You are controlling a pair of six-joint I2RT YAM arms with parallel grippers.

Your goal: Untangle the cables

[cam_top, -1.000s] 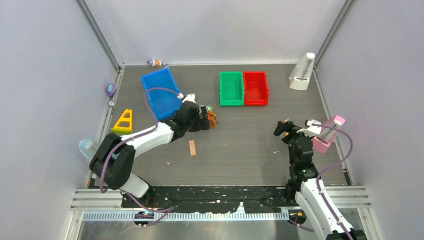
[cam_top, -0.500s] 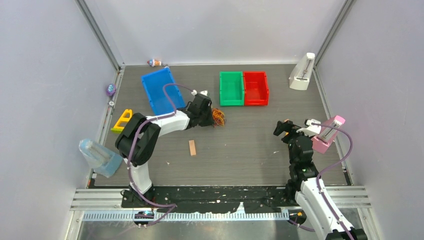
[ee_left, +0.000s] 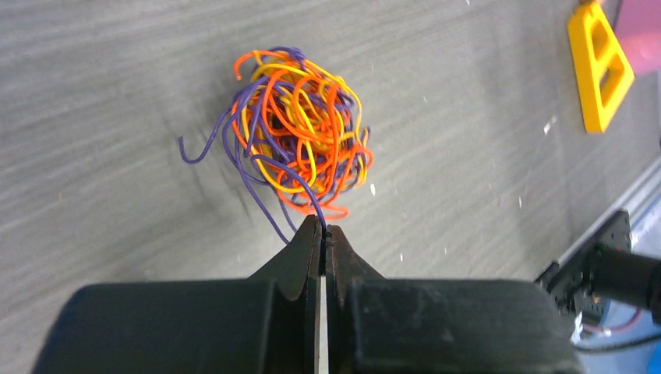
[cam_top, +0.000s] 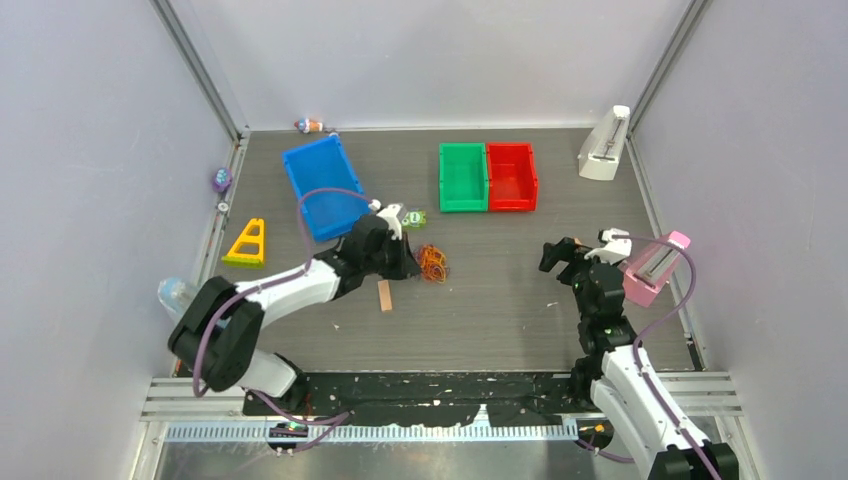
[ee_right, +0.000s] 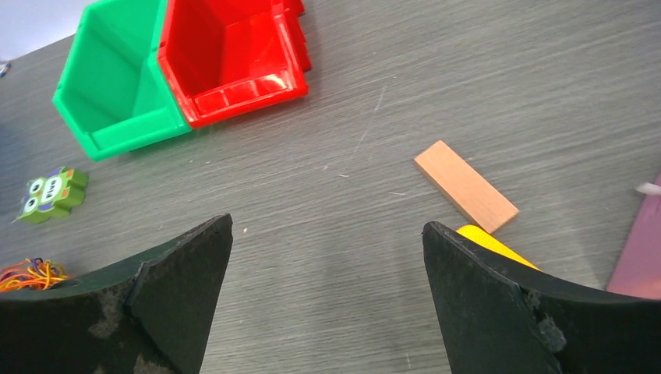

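Observation:
The cables (ee_left: pixel 300 148) lie as a tangled ball of thin orange, yellow and purple strands on the grey table; in the top view the cables (cam_top: pixel 432 262) sit left of centre. My left gripper (ee_left: pixel 323 227) is shut on one purple strand (ee_left: pixel 313 204) that runs from the ball into its tips. From above, the left gripper (cam_top: pixel 408 262) sits just left of the ball. My right gripper (ee_right: pixel 327 227) is open over bare table with nothing between its fingers. In the top view the right gripper (cam_top: pixel 560 252) is far right of the ball. A bit of the cables (ee_right: pixel 31 274) shows at the right wrist view's left edge.
At the back stand a blue bin (cam_top: pixel 322 185), a green bin (cam_top: pixel 463 177) and a red bin (cam_top: pixel 511 176). A green toy (cam_top: pixel 413 218) and a wooden block (cam_top: pixel 384 295) lie near the ball. A yellow triangle (cam_top: pixel 247 243) is left; a white stand (cam_top: pixel 604 145) and a pink stand (cam_top: pixel 655 268) are right.
My left gripper has gone from open to shut on a purple strand and drawn back toward the near side. The ball has shifted slightly nearer. The right gripper has turned a little.

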